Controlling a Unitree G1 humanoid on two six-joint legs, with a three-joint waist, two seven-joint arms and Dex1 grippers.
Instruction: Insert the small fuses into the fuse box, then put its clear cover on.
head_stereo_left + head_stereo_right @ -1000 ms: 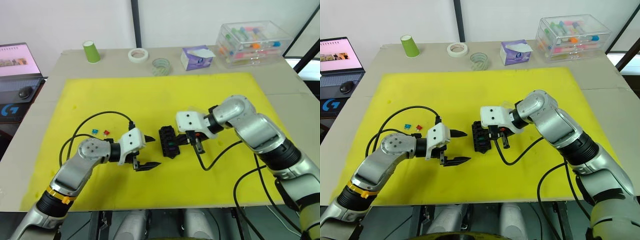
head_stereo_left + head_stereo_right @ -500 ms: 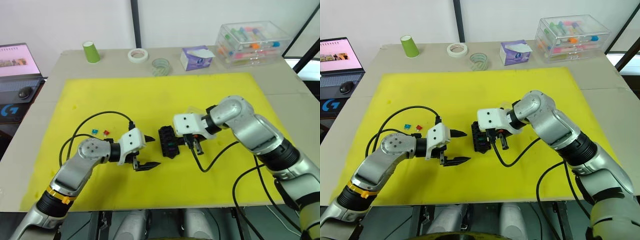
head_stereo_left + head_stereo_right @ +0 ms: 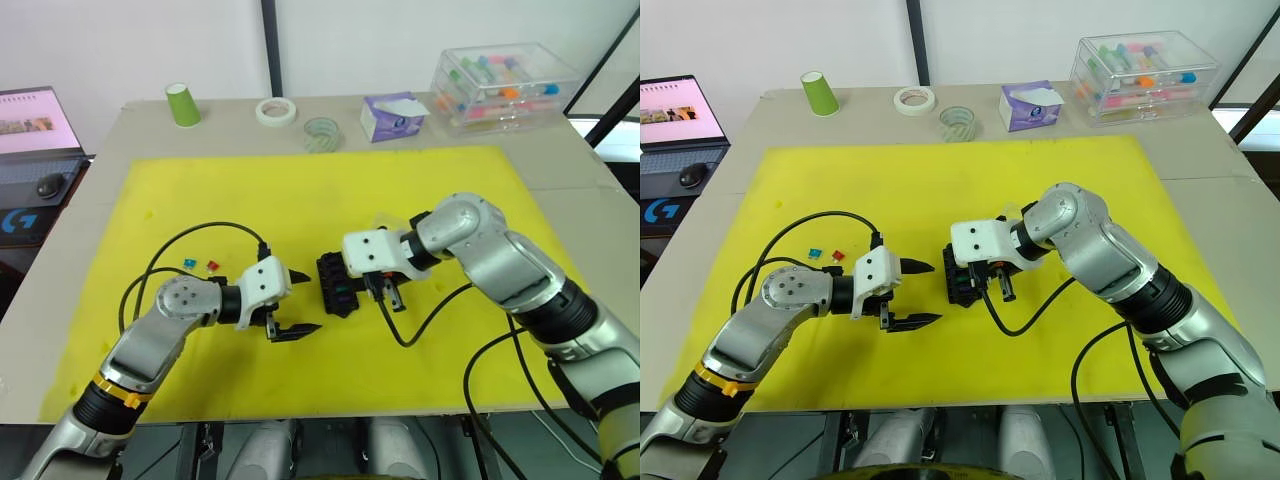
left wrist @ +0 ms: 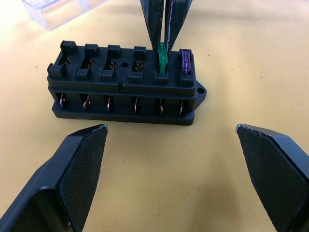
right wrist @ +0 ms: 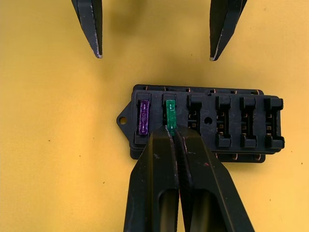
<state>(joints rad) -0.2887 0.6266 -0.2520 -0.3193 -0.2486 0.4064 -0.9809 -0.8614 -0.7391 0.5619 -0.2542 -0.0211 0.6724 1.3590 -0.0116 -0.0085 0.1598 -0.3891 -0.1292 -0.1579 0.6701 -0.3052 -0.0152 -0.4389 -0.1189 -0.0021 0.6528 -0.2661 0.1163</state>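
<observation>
R gripper [image 5: 170, 131] fingers pressed together, pinching the small green blade fuse [image 5: 170, 115] seated in the 2nd slot of the black rectangular fuse box [image 3: 336, 283], next to a purple fuse [image 5: 143, 117] in the end slot. L gripper [image 3: 298, 302] fingers spread wide, apart from the box, facing it. Box sits mid yellow mat [image 3: 300, 190] on the surface; loose teal and red fuses [image 3: 200, 264] lie well to its left.

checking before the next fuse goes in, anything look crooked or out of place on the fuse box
Nothing stands out. The purple fuse sits straight in the end slot of the fuse box, and the green fuse stands upright in the next slot, pinched by the right claw. Four slots are empty.
</observation>
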